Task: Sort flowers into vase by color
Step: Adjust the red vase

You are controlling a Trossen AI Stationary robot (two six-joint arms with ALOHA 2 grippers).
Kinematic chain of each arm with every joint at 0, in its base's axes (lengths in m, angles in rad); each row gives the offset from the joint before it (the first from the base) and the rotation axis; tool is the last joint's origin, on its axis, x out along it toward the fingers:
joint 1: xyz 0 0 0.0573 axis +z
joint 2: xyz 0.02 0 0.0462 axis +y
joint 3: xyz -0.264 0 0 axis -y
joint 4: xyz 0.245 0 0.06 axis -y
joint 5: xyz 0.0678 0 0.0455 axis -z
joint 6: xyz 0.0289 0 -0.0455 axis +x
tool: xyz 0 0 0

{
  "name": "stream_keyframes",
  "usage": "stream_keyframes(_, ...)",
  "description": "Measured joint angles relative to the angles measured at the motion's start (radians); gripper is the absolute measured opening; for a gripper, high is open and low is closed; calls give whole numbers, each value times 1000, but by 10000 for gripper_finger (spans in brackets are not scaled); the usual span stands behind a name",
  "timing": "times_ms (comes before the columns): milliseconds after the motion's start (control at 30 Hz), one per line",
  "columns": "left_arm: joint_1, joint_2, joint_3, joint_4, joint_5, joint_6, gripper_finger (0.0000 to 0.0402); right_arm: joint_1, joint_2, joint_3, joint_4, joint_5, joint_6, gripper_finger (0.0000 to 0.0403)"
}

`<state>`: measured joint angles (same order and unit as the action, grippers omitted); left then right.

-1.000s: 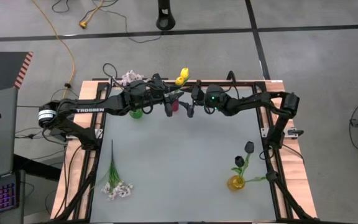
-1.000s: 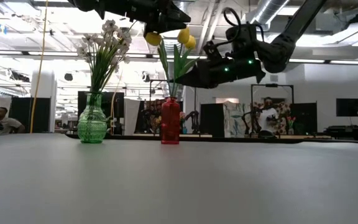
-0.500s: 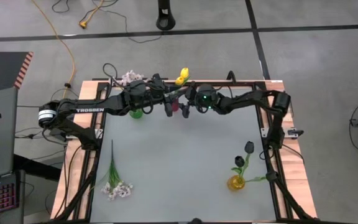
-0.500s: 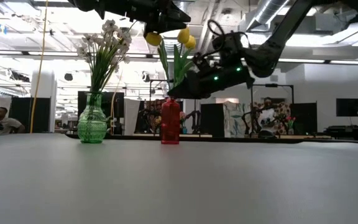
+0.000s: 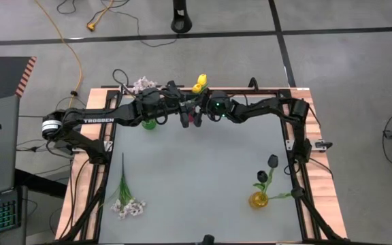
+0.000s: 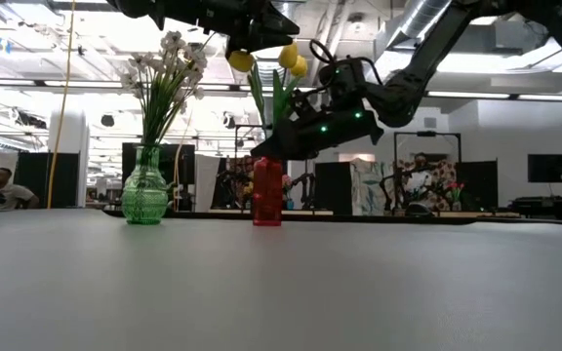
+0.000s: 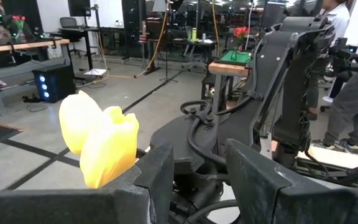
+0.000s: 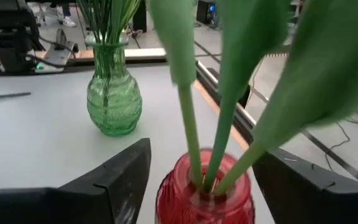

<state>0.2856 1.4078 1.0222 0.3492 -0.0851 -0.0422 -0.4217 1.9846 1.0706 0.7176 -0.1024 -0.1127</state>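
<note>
A red vase [image 6: 267, 192] stands near the table's far edge and holds the yellow tulips [image 6: 293, 59] by their green stems [image 8: 189, 124]. My right gripper [image 8: 201, 155] is open, level with the vase's neck [image 8: 204, 186], one finger on either side of it and apart from it. It also shows in the high view [image 5: 202, 114]. My left gripper [image 7: 197, 168] is open above the vase, at the height of the tulip heads [image 7: 101, 140]. The heads stand beside the outer side of one finger, and nothing lies between the fingers.
A green vase [image 6: 144, 190] with white blossoms [image 6: 169, 58] stands to the left of the red one. A yellow vase [image 5: 257, 199] with dark tulips [image 5: 272, 161] stands near the right front. A white-pinkish spray [image 5: 125, 197] lies at the near left. People show in the room behind.
My right gripper has gone along the far edge toward the table's left and a little down, up to the red vase, until its open fingers stand on either side of the vase's neck. The vase and the tulips have kept still.
</note>
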Motion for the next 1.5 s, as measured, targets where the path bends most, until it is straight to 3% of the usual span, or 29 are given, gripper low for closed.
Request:
stream_keyframes(400, 0, 0, 0, 1, 0, -73, 134, -4, -1, 0, -31, 0, 13, 176)
stream_keyframes(733, 0, -3, 53, 4, 0, -107, 134, -13, -1, 0, -36, 0, 60, 177)
stream_keyframes(900, 0, -4, 81, 1, 0, -98, 134, -13, -1, 0, -38, 0, 61, 196)
stream_keyframes(1167, 0, -4, 83, 12, 0, -44, 134, -13, -2, 0, -42, 0, 63, 179)
stream_keyframes(1500, 0, -113, 84, -110, 0, 93, 134, -12, -2, 0, -45, 0, 63, 269)
